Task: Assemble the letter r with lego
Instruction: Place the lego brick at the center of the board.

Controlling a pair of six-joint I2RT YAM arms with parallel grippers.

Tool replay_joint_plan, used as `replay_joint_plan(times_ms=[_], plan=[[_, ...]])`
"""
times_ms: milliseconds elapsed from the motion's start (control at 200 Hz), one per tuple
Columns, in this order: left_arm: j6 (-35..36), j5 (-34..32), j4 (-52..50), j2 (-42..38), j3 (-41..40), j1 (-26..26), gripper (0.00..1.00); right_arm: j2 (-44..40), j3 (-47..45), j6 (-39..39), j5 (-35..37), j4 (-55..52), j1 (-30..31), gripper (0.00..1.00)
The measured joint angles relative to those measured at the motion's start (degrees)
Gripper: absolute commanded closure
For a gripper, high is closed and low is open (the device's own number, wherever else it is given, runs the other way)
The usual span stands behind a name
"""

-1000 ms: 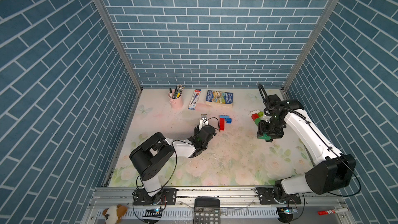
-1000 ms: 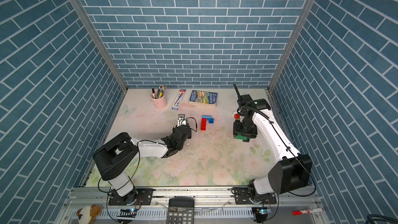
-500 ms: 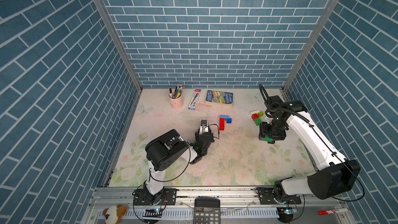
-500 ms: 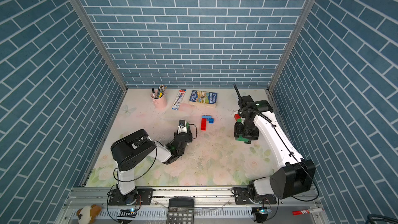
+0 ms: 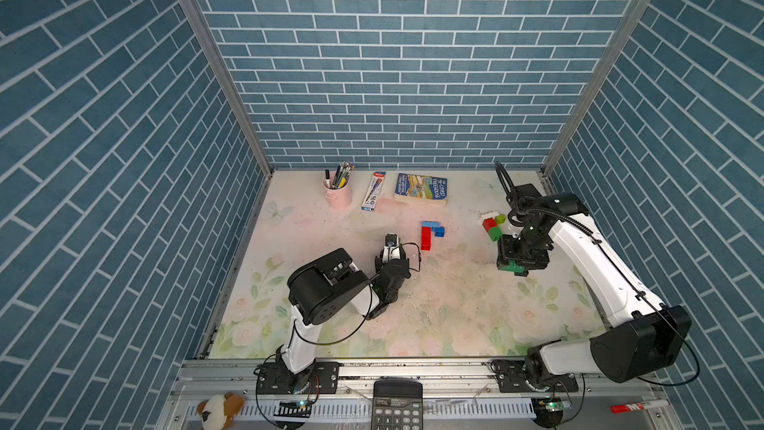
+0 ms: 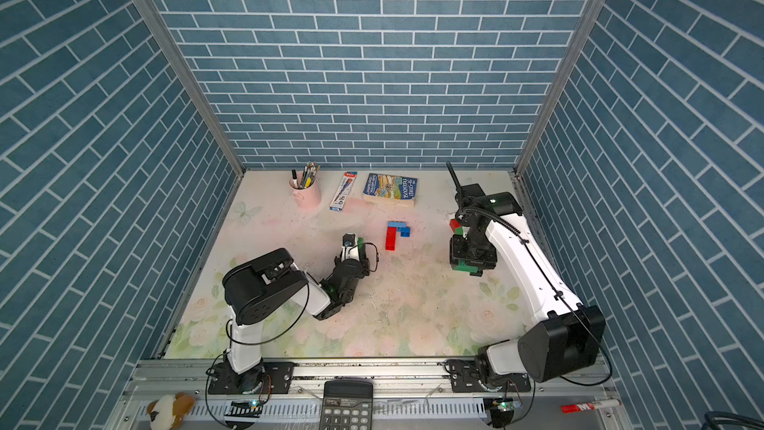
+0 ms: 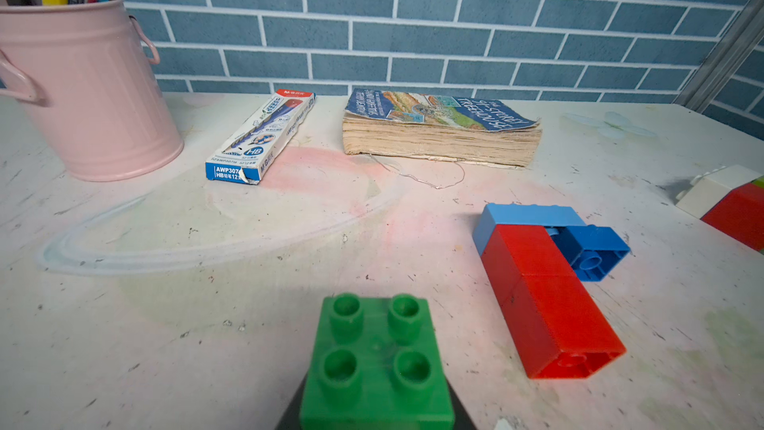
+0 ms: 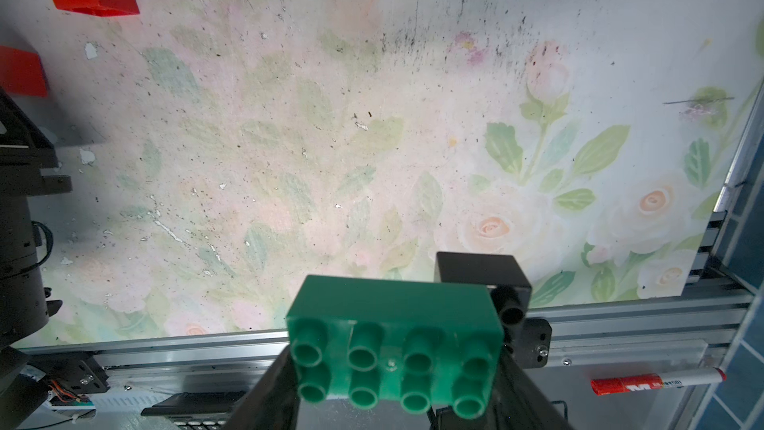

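Note:
My left gripper [image 5: 391, 240] [image 7: 376, 407] is shut on a square green lego brick [image 7: 376, 366] [image 6: 360, 241], studs up, low over the table. Just beyond it to the right lies a flat assembly of two red bricks [image 5: 426, 238] [image 7: 550, 308], a light blue brick [image 5: 430, 224] [image 7: 525, 215] and a blue brick [image 5: 439, 232] [image 7: 595, 250]. My right gripper [image 5: 514, 264] [image 6: 467, 266] [image 8: 397, 378] is shut on a long green brick [image 8: 392, 324] with a black brick [image 8: 481, 279] stuck to it. A pile of white, lime, red and green bricks [image 5: 492, 223] lies behind the right gripper.
Along the back wall stand a pink pencil cup [image 5: 338, 196], a pencil box [image 5: 373, 191] and a book [image 5: 421, 189]. On the front rail lie a calculator [image 5: 397, 405], a red marker [image 5: 636, 407] and a plush toy [image 5: 219, 407]. Brick-patterned walls enclose three sides.
The left arm's shoulder and elbow have swung right and up, and its gripper has drawn back a little toward the front. The right gripper has drifted slightly toward the front with its green brick.

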Motion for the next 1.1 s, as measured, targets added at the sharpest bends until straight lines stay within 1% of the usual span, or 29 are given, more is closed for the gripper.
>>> replay_joint_plan(times_ms=[115,225,330,445,540,600,815,945,1100], plan=[[-0.02,-0.26,0.79,0.44,0.00,-0.33,0.61,0.00,0.00,0.00,0.24,-0.15,0.00,0.75],[0.09,-0.26,0.81,0.81,0.00,-0.63,0.54,0.00,0.00,0.00,0.37,-0.20,0.00,0.75],[0.04,-0.39,0.83,0.83,0.00,-0.92,0.46,-0.02,0.00,0.00,0.44,-0.24,0.00,0.74],[-0.07,-0.59,0.83,0.83,0.00,-1.03,0.40,-0.07,0.00,0.00,0.61,-0.39,0.00,0.73],[-0.02,-0.66,0.83,0.83,0.00,-1.11,0.37,-0.09,0.00,0.00,0.72,-0.55,0.00,0.73],[0.04,-0.70,0.83,0.83,0.00,-1.18,0.33,-0.17,0.00,0.00,0.79,-0.59,0.00,0.73],[0.15,-0.74,0.50,0.48,-0.37,-1.38,0.26,-0.83,0.00,0.00,0.83,-0.92,0.00,0.73],[0.28,-0.59,-1.40,-2.32,-1.31,-1.77,0.22,-0.94,0.00,0.00,0.83,-1.03,0.00,0.73],[0.79,-0.63,-5.38,-10.54,-2.73,-3.13,0.21,-0.90,0.00,0.00,0.79,-0.92,0.00,0.73]])
